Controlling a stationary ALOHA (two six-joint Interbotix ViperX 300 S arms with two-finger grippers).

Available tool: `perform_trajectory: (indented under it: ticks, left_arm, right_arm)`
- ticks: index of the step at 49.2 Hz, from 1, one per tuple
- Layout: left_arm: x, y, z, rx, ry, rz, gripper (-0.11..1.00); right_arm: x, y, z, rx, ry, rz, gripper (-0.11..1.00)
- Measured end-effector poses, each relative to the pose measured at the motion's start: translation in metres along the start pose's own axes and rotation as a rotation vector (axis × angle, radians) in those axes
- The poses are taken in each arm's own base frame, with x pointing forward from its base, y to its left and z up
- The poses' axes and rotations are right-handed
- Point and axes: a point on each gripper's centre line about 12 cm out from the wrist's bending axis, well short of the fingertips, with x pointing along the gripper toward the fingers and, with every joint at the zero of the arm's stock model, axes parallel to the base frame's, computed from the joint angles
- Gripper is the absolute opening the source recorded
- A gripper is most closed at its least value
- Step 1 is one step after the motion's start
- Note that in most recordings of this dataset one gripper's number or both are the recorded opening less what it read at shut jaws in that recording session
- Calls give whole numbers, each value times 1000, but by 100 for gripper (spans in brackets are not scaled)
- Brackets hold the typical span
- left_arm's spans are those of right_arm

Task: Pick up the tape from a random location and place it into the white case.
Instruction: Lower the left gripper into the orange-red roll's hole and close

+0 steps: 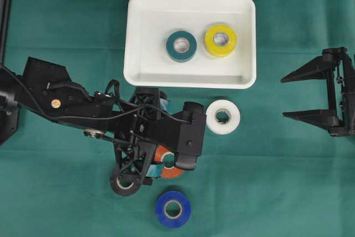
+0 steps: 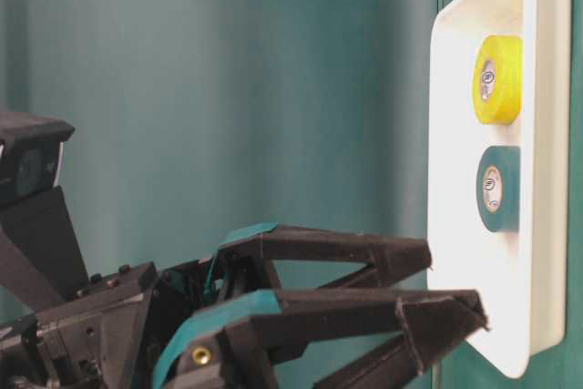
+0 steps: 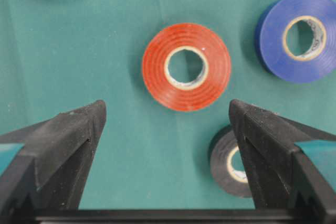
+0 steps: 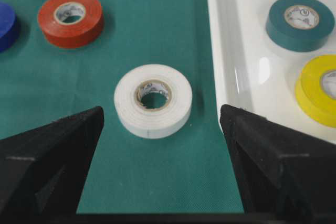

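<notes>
Two rolls, a dark green roll (image 1: 181, 46) and a yellow roll (image 1: 221, 40), already lie in the white case (image 1: 136, 37) in the overhead view; four stay on the green cloth (image 1: 288, 181). The left gripper (image 1: 166, 162) hangs above the orange roll (image 1: 173, 171), with the black roll (image 1: 126, 184) and blue roll (image 1: 173, 209) close by, so a descent off centre could nudge a neighbour. The white roll (image 1: 223, 116) lies just below the case.

Table-level view: the left jaws stand wide apart with nothing between them.

Left wrist view: the orange roll (image 3: 186, 66) sits between the spread fingertips (image 3: 79, 124), untouched. The black roll (image 3: 231, 163) lies right beside the other fingertip, a likely snag.

Right wrist view: the right gripper (image 4: 160, 145) is spread wide, empty, facing the white roll (image 4: 153, 99).
</notes>
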Motion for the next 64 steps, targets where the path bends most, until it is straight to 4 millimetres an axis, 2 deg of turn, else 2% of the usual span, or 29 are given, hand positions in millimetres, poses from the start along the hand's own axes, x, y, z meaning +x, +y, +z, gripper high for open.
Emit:
perform_trajectory:
  ticks: [9, 14, 22, 41, 64]
  left_arm:
    - [1, 1, 1, -3, -17, 0, 91]
    - [8, 3, -1, -5, -25, 5, 91]
    - [27, 9, -9, -15, -36, 10, 91]
    - [71, 7, -26, -5, -55, 6, 91]
    - [121, 12, -43, -8, 15, 12, 91]
  right_arm:
    - [0, 0, 0, 0, 0, 0, 86]
    - [0, 0, 0, 0, 0, 0, 86]
    - [0, 0, 1, 1, -3, 0, 86]
    - [0, 0, 0, -2, 0, 0, 86]
    - [4, -1, -4, -3, 27, -5, 86]
